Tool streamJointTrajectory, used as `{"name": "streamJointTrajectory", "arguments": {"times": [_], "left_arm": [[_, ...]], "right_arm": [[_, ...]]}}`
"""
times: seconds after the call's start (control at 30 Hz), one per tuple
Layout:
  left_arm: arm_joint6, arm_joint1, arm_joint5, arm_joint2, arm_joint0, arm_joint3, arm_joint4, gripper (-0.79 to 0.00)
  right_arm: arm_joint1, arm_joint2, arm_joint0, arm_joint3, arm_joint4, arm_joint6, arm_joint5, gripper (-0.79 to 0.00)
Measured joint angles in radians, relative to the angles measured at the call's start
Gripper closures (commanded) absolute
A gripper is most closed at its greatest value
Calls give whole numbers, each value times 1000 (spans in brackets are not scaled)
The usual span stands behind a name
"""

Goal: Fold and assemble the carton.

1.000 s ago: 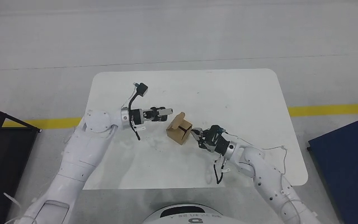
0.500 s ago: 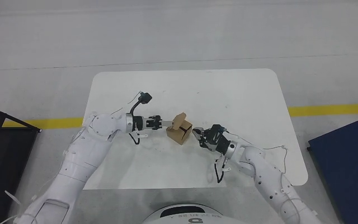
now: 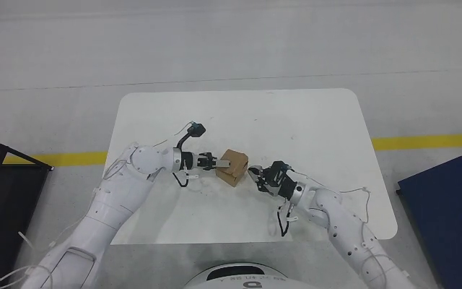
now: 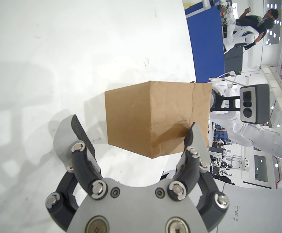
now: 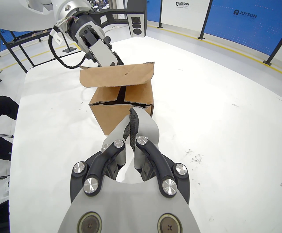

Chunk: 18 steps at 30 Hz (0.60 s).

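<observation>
Fold-and-assemble task, closing stage. The carton (image 3: 232, 167), standing near the middle of the white surface (image 3: 310, 123), is shown erected into a box. In the right wrist view its inner flaps (image 5: 137, 93) are seen folded in over the opening, with a dark cross-shaped gap left between them. The large outer flap (image 5: 116, 74) is tilted over them and not pressed flat; closing and tucking this flap is judged to be the remaining work. The left hand (image 3: 214, 162) is held spread against the carton on the flap's side, one finger (image 4: 192, 141) touching a wall. The right hand (image 3: 254, 175) is clenched on nothing, its tip set at the carton's opposite top edge. The surface is marked by small dark scuffs (image 5: 196, 157). Around it a grey floor (image 3: 216, 43) crossed by a yellow line (image 3: 419, 141) is seen, and blue panels (image 5: 242, 17) are set along the room's edge.
</observation>
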<state>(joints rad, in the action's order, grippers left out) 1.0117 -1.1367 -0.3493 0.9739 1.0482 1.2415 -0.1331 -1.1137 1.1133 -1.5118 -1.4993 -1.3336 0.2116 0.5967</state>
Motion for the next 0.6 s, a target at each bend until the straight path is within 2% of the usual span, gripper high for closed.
{"name": "streamJointTrajectory", "arguments": {"times": [0.03, 0.1, 0.13, 0.17, 0.27, 0.6], "left_arm": [[-2, -1, 0, -3, -1, -2, -1, -785], [-6, -2, -1, -9, -3, -5, -5, -785], [-7, -2, -2, -12, -5, -7, -7, -785], [-8, -3, -3, -15, -6, -9, -9, -785], [-10, -4, -3, -22, -10, -14, -9, -785], [-17, -7, -6, -39, -20, -26, -10, -785]], "right_arm": [[1, 6, -4, -1, 5, 11, -3, -62], [4, 24, -17, -7, 12, 46, -4, -126], [6, 30, -24, -10, 13, 62, -1, -274], [8, 38, -32, -14, 14, 82, 2, -311], [10, 49, -44, -20, 12, 109, 3, -283], [7, 24, -29, -27, -13, 117, 6, -283]]}}
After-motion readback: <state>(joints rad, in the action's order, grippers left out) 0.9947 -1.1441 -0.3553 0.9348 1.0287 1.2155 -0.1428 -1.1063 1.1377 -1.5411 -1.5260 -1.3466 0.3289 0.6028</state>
